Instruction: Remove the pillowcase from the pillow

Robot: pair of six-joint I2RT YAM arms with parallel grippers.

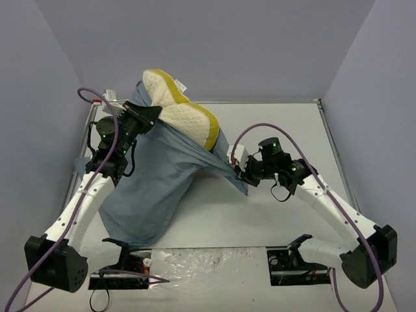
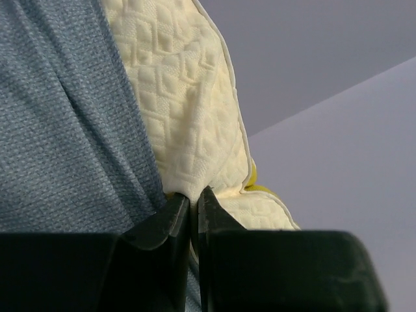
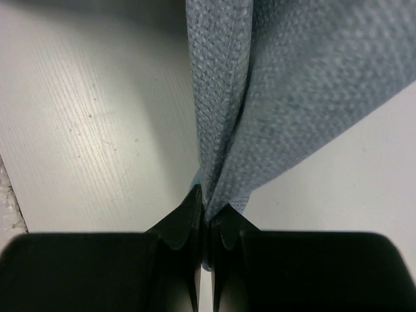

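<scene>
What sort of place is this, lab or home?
Probably a lab test cell: a white table boxed in by bare lilac walls, with arm bases mounted at its near edge.

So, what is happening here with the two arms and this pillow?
The arms are working a pillowcase off a pillow. The left gripper is shut on the pillow, right at the edge of the cloth, and holds it up. The right gripper is shut on a bunched corner of the pillowcase, stretched out to the side. The pillow's top is bare; its lower part is hidden in the cloth.
</scene>
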